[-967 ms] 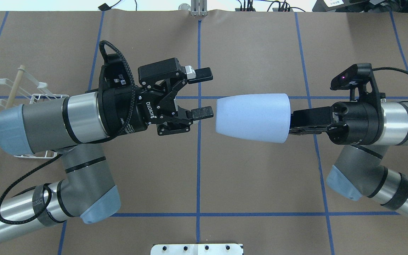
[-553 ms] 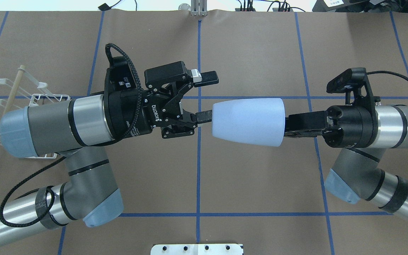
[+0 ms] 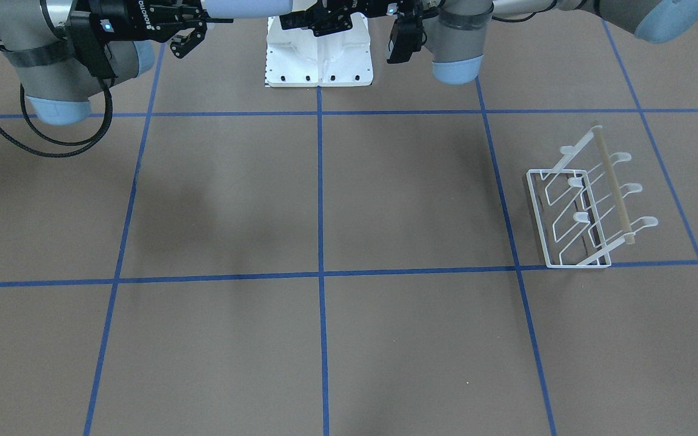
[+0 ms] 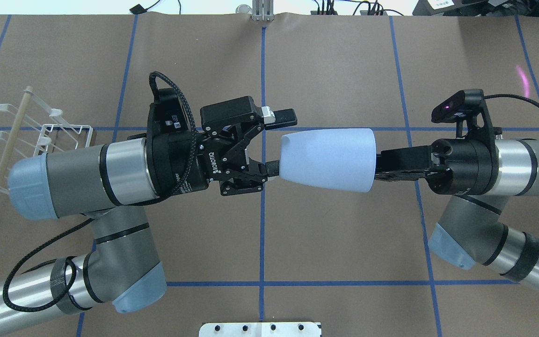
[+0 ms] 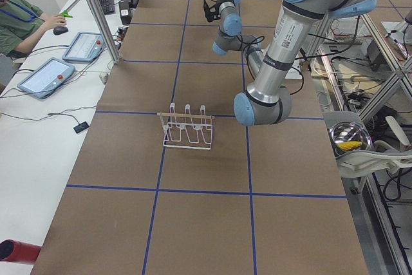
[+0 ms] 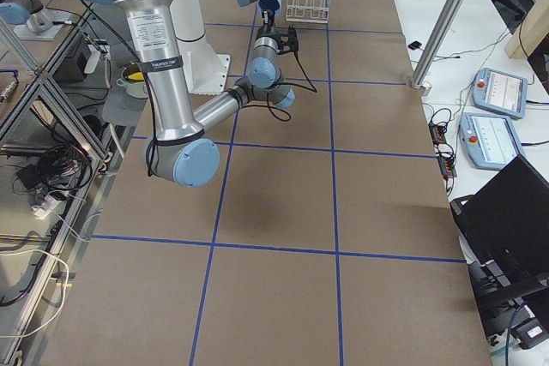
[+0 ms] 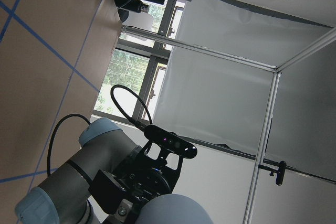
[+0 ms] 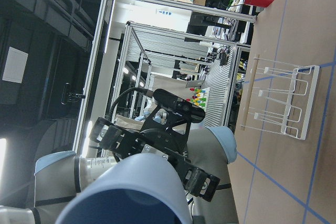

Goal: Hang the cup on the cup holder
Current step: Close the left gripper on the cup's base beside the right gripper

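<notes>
The pale blue cup (image 4: 328,159) lies level in the air over the table's middle, narrow end to the left. My right gripper (image 4: 380,164) is shut on its wide rim. My left gripper (image 4: 284,142) is open at the cup's narrow end, upper finger (image 4: 282,117) clear above it, lower finger (image 4: 269,168) meeting the cup's end. The cup also shows in the front view (image 3: 246,7) and both wrist views (image 7: 173,211) (image 8: 131,187). The white wire cup holder (image 3: 573,218) stands empty at the table's left, partly hidden behind my left arm in the overhead view (image 4: 59,133).
The white robot pedestal (image 3: 319,54) sits at the near table edge. Blue tape lines cross the brown table. Tablets (image 5: 48,75) and a seated person are beyond the far edge. A steel bowl (image 5: 351,136) is beside the table.
My right arm carried the cup a little to the left, then held. My left gripper moved right, still open, until its lower finger reached the cup's narrow end.
</notes>
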You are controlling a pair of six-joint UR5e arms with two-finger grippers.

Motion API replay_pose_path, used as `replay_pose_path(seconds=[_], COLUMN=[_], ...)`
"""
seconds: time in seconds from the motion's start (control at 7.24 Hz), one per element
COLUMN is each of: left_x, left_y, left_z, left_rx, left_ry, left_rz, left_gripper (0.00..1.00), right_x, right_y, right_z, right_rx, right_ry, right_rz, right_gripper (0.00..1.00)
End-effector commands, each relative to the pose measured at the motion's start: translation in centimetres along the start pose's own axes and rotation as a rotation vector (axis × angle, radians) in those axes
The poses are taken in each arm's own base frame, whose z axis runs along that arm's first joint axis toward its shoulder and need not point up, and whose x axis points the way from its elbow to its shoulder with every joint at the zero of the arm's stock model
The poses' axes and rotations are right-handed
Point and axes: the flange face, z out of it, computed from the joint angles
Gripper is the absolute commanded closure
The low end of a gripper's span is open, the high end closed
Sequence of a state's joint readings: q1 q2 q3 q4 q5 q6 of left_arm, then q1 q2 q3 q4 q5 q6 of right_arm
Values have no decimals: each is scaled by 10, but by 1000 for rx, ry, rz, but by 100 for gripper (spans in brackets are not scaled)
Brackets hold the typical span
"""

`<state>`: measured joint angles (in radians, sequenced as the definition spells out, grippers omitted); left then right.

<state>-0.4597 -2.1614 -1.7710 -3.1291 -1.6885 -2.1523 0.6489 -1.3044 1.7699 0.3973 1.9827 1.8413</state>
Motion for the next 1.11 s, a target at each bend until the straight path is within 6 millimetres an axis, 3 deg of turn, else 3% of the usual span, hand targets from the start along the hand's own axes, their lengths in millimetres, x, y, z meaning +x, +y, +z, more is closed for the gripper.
replay_pose_path(seconds=[0.0,0.55,0.69,0.83,0.97], left_x=[1,-3,-3,-4,-2], left_y=[9,12,13,13,14], left_z=[0,1,-1,-6,-8], left_rx=[-16,-14,-15,-15,-22], left_ry=[10,7,6,6,8], left_rz=[-9,-15,-14,9,13], left_gripper=[2,6,99,100,100], right_x=[2,2,2,1,0], right_y=[0,-1,0,0,0], right_z=[-1,0,0,0,-1], right_rx=[2,2,1,2,3], right_ry=[5,3,2,0,-2], right_rz=[2,3,3,4,7], right_gripper=[100,100,88,1,0])
